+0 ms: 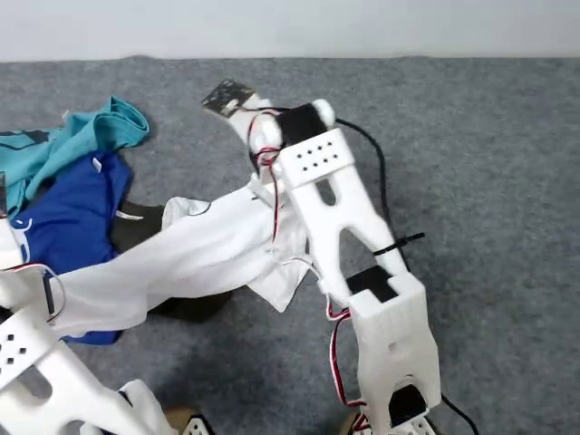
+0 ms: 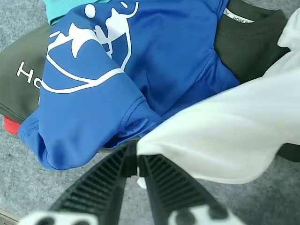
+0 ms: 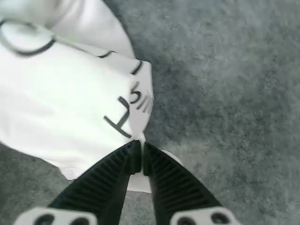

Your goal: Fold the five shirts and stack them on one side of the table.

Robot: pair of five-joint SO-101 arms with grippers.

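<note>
A white shirt point(image 1: 181, 258) hangs stretched in a band between my two arms over the grey table. My left gripper point(image 2: 137, 161) is shut on one edge of the white shirt point(image 2: 225, 136) at the left front. My right gripper point(image 3: 138, 157) is shut on another edge of the white shirt point(image 3: 61, 103), near its black print, at the middle of the table. Under and behind the white shirt lies a pile: a blue shirt point(image 1: 72, 217) with a white print, a dark olive shirt point(image 1: 136, 227) and a teal shirt point(image 1: 82, 136).
The right arm point(image 1: 362, 245) runs from the front edge up across the middle of the table. The left arm point(image 1: 36, 353) stands at the front left corner. A bit of red cloth point(image 2: 9, 125) peeks from under the pile. Bare grey carpet point(image 1: 489, 181) lies on the right.
</note>
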